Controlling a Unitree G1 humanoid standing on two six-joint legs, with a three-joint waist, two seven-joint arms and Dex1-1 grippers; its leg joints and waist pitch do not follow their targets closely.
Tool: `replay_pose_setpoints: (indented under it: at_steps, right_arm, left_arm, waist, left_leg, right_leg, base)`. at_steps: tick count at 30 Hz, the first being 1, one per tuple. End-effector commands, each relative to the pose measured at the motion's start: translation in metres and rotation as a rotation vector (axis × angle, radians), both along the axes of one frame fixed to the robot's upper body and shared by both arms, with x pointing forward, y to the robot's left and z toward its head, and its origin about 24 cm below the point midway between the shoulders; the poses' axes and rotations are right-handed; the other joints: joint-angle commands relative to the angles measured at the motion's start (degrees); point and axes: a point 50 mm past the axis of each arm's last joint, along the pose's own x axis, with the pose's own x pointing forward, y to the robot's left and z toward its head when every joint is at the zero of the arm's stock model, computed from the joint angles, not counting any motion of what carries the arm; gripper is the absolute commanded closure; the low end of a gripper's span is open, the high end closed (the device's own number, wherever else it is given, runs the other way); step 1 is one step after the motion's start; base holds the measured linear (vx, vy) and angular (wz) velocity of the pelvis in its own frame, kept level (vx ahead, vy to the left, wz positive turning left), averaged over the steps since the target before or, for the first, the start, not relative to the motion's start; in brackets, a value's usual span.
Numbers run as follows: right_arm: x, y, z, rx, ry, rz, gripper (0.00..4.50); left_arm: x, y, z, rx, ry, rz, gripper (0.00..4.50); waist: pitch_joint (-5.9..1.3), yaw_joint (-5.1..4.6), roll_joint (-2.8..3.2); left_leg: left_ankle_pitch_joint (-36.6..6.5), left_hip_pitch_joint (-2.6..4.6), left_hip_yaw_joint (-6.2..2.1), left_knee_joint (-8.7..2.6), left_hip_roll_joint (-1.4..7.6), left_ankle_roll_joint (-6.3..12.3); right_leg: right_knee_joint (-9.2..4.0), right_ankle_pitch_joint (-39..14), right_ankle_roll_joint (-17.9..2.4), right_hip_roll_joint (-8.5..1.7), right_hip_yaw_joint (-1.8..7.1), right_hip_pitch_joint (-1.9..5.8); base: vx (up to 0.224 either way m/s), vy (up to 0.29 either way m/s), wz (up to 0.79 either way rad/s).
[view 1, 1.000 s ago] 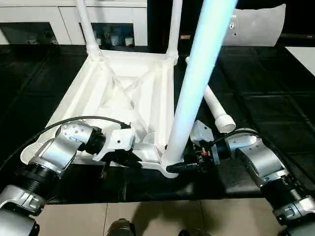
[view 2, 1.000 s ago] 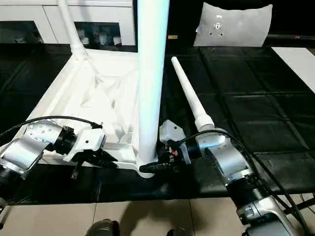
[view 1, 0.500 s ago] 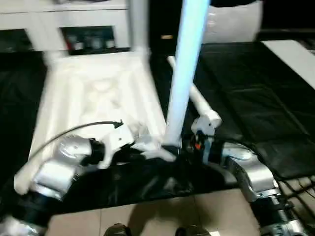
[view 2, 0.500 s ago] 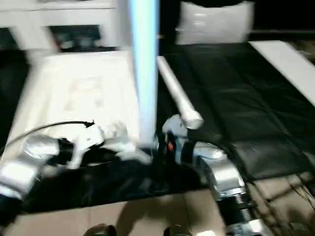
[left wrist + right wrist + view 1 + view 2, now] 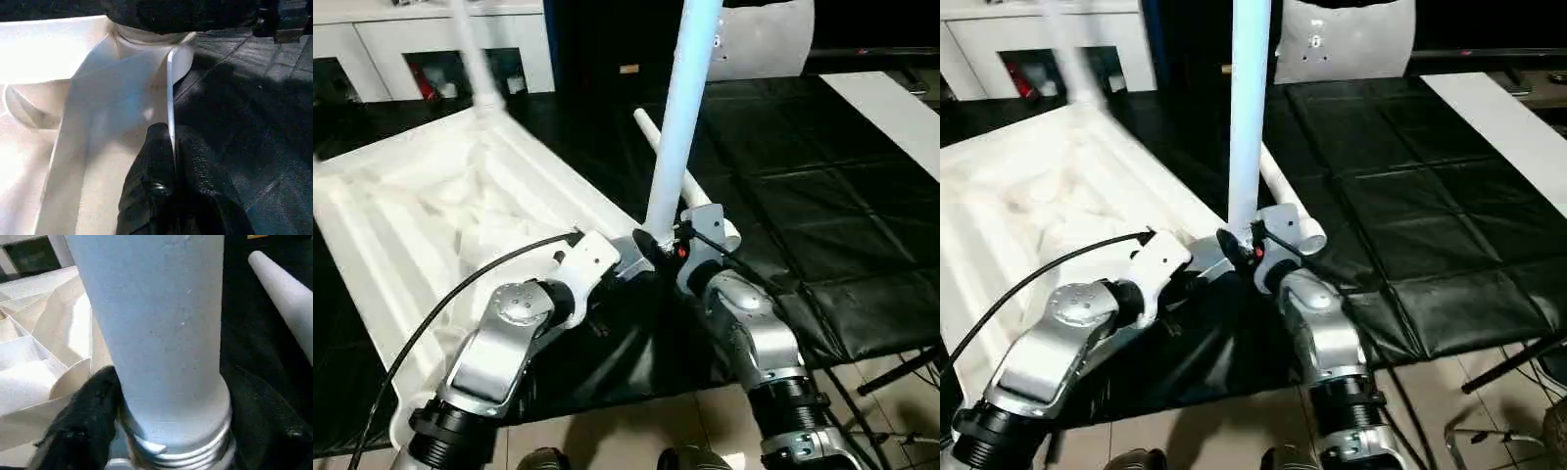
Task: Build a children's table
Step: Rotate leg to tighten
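Observation:
The children's table top [image 5: 431, 196] lies upside down on the black mat, ribbed underside up. One leg [image 5: 680, 117] stands upright in its near right corner socket. My right gripper [image 5: 171, 396] is shut on this leg's threaded base, with a black finger [image 5: 83, 426] on each side. My left gripper [image 5: 172, 144] is shut on the thin rim [image 5: 170, 88] of the table top right beside that socket. A second leg [image 5: 470, 54] stands at a far corner. A loose leg [image 5: 1278, 186] lies on the mat just behind the upright one.
A white cabinet with glass doors [image 5: 391, 29] lines the back. A white bag [image 5: 764, 39] and a flat white board [image 5: 891, 108] sit at the back right. Black mat [image 5: 803, 176] stretches to the right, with tiled floor along its near edge.
The whole picture has swung, so the camera moved. Both grippers stay at the near corner: the right at the upright leg's base, the left on the rim.

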Motion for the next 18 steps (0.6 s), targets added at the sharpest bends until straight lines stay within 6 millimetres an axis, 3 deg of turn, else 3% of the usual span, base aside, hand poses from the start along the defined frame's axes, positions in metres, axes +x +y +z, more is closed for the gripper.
replay_pose_setpoints:
  at_steps: [1, 4, 8, 11, 18]
  right_arm:
    - [-0.015, 0.037, -0.008, 0.054, 0.062, 0.185, 0.88]
    - [-0.014, 0.031, -0.006, 0.049, 0.042, 0.19, 0.61]
    - [-0.013, 0.0, 0.001, 0.032, -0.029, 0.251, 0.2]
    - [-0.015, -0.014, 0.003, 0.006, -0.053, 0.304, 0.08]
    - [-0.026, -0.048, 0.013, -0.091, -0.083, 0.563, 0.08]
  left_arm:
    - [0.003, -0.013, 0.017, -0.022, -0.075, -0.077, 4.5]
    - [0.005, -0.006, 0.017, -0.008, -0.074, -0.086, 4.5]
    - [0.007, 0.017, 0.016, 0.042, -0.06, -0.164, 4.5]
    - [0.007, 0.026, 0.015, 0.069, -0.055, -0.233, 4.5]
    - [0.001, 0.044, 0.015, 0.113, 0.007, -0.515, 4.5]
  waist:
    - [-3.47, 0.34, 0.46]
    - [-3.38, 0.35, 0.47]
    - [-3.63, 0.8, 0.92]
    - [-3.93, 1.45, 1.15]
    - [-4.06, 2.81, 0.93]
  left_leg:
    - [-10.43, 0.22, -0.4, -3.3, 0.92, 1.85]
    - [-11.33, 0.27, -0.39, -3.36, 0.91, 1.56]
    - [-11.75, 0.57, -0.39, -3.31, 1.03, 1.55]
    - [-9.71, 0.59, -0.37, -3.16, 1.14, 1.94]
    - [-9.36, 0.68, -0.25, -2.96, 1.16, 2.89]
  right_leg:
    - [-4.64, -7.51, -9.43, -3.81, 2.89, 2.92]
    - [-4.73, -8.64, -9.46, -3.86, 2.94, 2.94]
    - [-4.78, -8.76, -9.46, -3.88, 2.99, 2.94]
    - [-4.22, -3.93, -10.78, -3.8, 2.93, 3.02]
    - [-3.98, -2.89, -11.52, -3.98, 2.93, 3.23]
  base:
    - [0.0, 0.0, 0.0]
    - [0.0, 0.0, 0.0]
    - [0.0, 0.0, 0.0]
    - [0.0, 0.0, 0.0]
    - [0.0, 0.0, 0.0]
